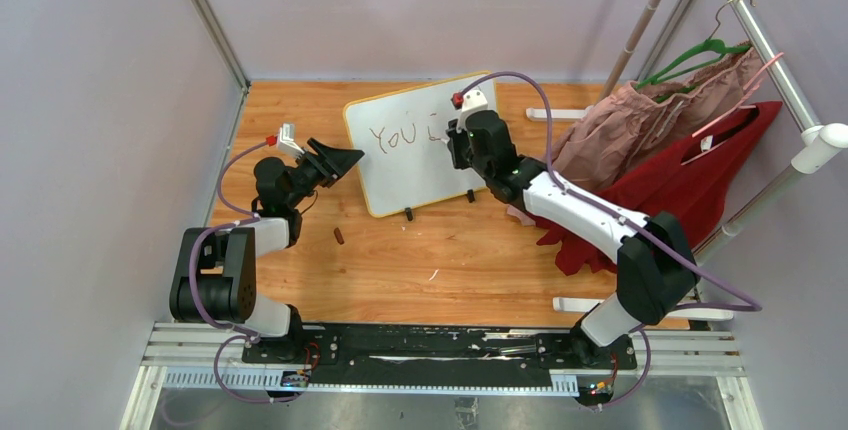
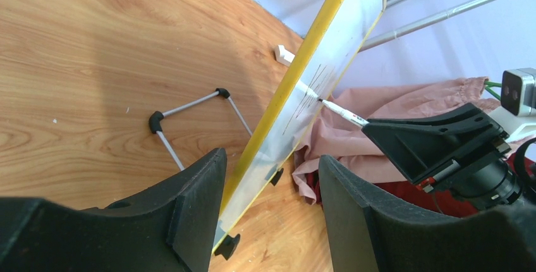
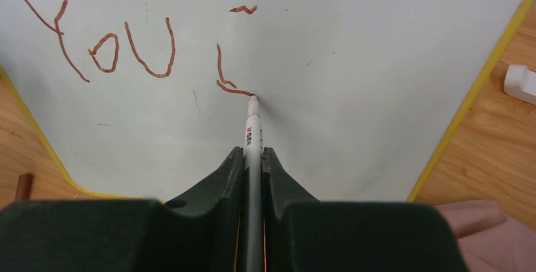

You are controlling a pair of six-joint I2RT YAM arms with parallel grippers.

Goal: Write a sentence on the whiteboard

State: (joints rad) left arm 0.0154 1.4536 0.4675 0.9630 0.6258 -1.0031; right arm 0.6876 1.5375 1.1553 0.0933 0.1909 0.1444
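Wooden table (image 1: 480, 250) — right arm reaches forward, right gripper (image 3: 253, 152) clamping a marker (image 3: 253, 134) against the whiteboard (image 3: 354, 82). Left gripper (image 2: 272, 163) gapes astride its edge — clear only wrist-side. Sentence (image 3: 101, 47) reads "YOU".

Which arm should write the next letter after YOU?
Right. Its tool is shut on the marker, whose tip touches the whiteboard just after YOU. The left tool stands open astride the board's edge, with no pen.
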